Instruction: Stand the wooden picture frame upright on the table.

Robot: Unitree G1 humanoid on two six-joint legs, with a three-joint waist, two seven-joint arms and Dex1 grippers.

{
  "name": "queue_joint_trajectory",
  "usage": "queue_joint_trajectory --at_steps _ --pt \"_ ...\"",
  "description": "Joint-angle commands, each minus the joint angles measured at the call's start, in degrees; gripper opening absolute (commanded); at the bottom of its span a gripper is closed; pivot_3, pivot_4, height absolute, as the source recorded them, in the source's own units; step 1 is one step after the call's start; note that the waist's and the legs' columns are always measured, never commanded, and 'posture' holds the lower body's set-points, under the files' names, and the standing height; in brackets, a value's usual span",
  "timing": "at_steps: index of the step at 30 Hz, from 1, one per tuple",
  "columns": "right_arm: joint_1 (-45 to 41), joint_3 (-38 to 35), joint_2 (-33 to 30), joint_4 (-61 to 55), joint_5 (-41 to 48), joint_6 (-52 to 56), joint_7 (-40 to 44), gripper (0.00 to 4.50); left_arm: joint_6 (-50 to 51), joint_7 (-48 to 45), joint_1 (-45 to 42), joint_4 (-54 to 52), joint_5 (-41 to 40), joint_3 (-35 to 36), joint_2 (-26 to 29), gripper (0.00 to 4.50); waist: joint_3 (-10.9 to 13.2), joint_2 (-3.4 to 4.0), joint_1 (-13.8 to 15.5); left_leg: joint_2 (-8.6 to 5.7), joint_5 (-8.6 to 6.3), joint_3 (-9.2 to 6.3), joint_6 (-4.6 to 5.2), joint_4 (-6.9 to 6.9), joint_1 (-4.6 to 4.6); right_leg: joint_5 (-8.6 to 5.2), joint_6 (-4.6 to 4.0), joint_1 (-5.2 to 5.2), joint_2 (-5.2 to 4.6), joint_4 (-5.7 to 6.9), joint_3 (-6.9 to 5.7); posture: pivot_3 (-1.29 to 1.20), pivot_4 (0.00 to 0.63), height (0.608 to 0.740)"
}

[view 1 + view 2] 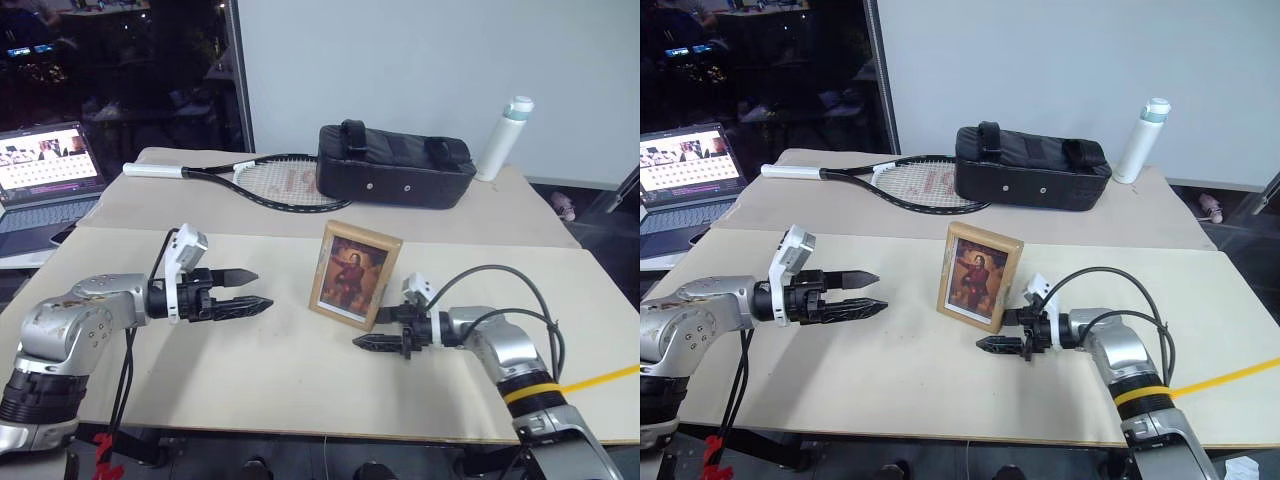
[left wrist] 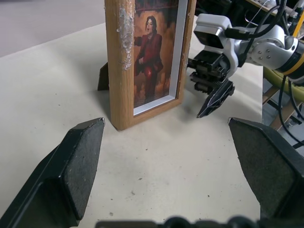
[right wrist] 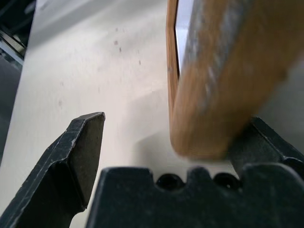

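Note:
The wooden picture frame (image 1: 354, 274) stands upright on the beige table (image 1: 250, 370), leaning back slightly, its portrait facing me. In the left wrist view the frame (image 2: 142, 61) shows its fold-out stand behind it. My left gripper (image 1: 262, 290) hovers open to the frame's left, pointing at it, a hand's width away. My right gripper (image 1: 368, 330) sits low at the frame's lower right corner, open. In the right wrist view the frame's wooden edge (image 3: 213, 95) lies between the spread fingers (image 3: 78, 152), close to one of them; contact cannot be judged.
Behind the frame lie a tennis racket (image 1: 270, 182) and a black case (image 1: 395, 165), with a white bottle (image 1: 505, 137) at the back right. An open laptop (image 1: 45, 175) stands at the far left. A seam crosses the table behind the frame.

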Motion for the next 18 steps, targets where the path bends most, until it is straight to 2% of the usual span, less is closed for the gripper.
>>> queue_joint_trajectory --at_steps 1,3,6,8,10,14,18 --pt "3.74 -4.38 -6.72 0.70 -0.89 -0.25 -0.35 4.46 -2.33 -1.18 -0.46 -0.18 1.24 0.61 0.02 4.50 0.00 0.00 0.61 0.00 0.00 0.01 0.00 0.01 0.00 0.00 0.00 0.01 -0.01 -0.04 0.00 0.00 0.150 0.720" --pt "5.17 -5.66 -8.89 0.05 -0.32 -0.68 0.09 4.46 -2.83 -1.24 -0.05 -0.16 1.76 0.76 -0.20 4.50 -0.01 -0.01 0.85 -0.02 0.00 0.02 0.00 0.03 -0.01 0.01 0.01 0.06 -0.02 -0.13 0.00 0.00 0.150 0.720" --pt "10.71 -9.10 -15.91 -5.15 0.87 -1.51 3.99 4.46 -5.71 -0.82 2.31 -0.86 4.43 0.48 -0.29 4.50 -0.01 -0.01 1.01 -0.02 -0.01 0.03 0.01 0.02 -0.01 0.00 0.01 0.06 -0.03 -0.14 0.00 0.00 0.150 0.720" --pt "14.61 -12.97 -21.21 -9.69 2.18 -2.45 6.64 4.46 -8.15 1.85 3.94 -0.86 7.68 0.02 -0.98 4.50 0.01 0.03 1.16 -0.02 -0.04 0.04 0.06 -0.02 -0.04 -0.05 0.00 0.02 -0.04 -0.13 0.00 0.00 0.150 0.720" --pt "16.74 -17.63 -23.88 -13.29 4.98 -0.54 6.08 4.46 -9.92 4.40 5.30 -0.87 9.06 1.09 -2.45 4.50 0.02 0.04 0.97 -0.02 -0.08 0.05 0.13 -0.03 -0.07 -0.10 -0.01 -0.01 -0.04 -0.12 0.00 0.00 0.150 0.720" --pt "19.38 -24.78 -23.16 -21.94 9.67 3.83 0.26 4.46 -10.91 7.66 7.29 -0.40 11.19 2.38 -3.88 4.50 0.02 0.03 -0.50 0.04 -0.08 0.06 0.13 0.02 0.04 -0.08 -0.04 -0.04 0.01 0.05 0.03 0.00 0.150 0.720" --pt "20.02 -27.90 -20.51 -27.82 13.03 9.76 -6.98 4.46 -12.10 9.16 6.73 -0.48 13.08 1.30 -4.54 4.50 0.02 0.02 -0.82 0.03 -0.08 0.06 0.13 0.09 0.07 -0.08 -0.04 0.00 0.00 0.10 0.05 0.00 0.150 0.720"
